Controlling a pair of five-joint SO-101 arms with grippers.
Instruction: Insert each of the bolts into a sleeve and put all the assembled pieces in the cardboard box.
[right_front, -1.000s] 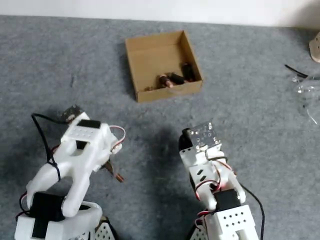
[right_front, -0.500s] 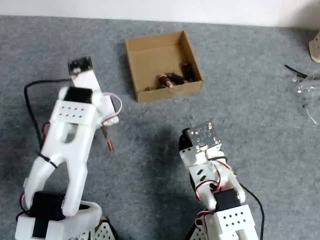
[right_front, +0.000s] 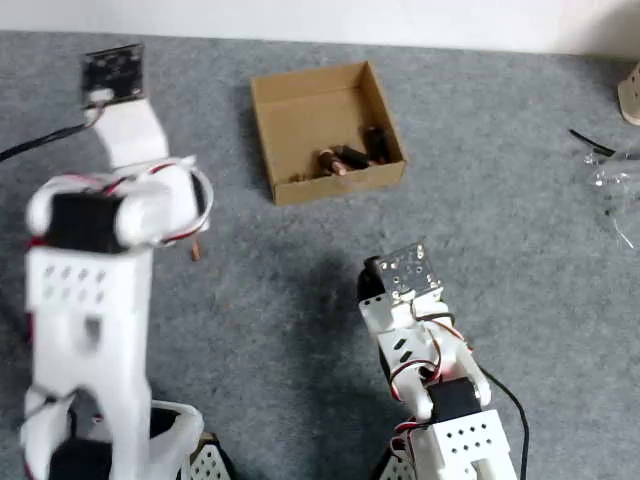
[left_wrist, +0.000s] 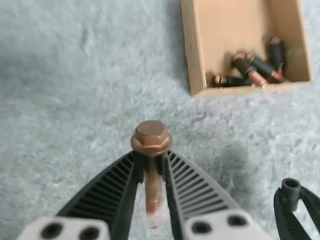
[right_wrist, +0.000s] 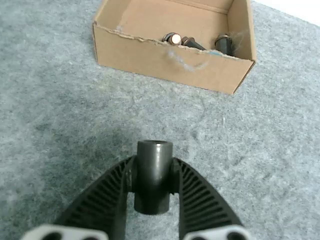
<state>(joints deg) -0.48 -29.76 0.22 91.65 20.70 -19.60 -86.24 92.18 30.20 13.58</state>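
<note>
Aloft: left arm (right_front: 90, 300), fingers (left_wrist: 112, 192) pinching bolt (left_wrist: 151, 142) (hex head outward).

Grey carpet (right_front: 270, 330) w/ white strip (right_front: 300, 15) at back

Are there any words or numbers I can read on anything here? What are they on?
None can be read.
The box: plain cardboard, no print to see.
The bolt and the sleeve: no marks to see.
The circuit boards atop the arms: tiny specks, too small to read.
</note>
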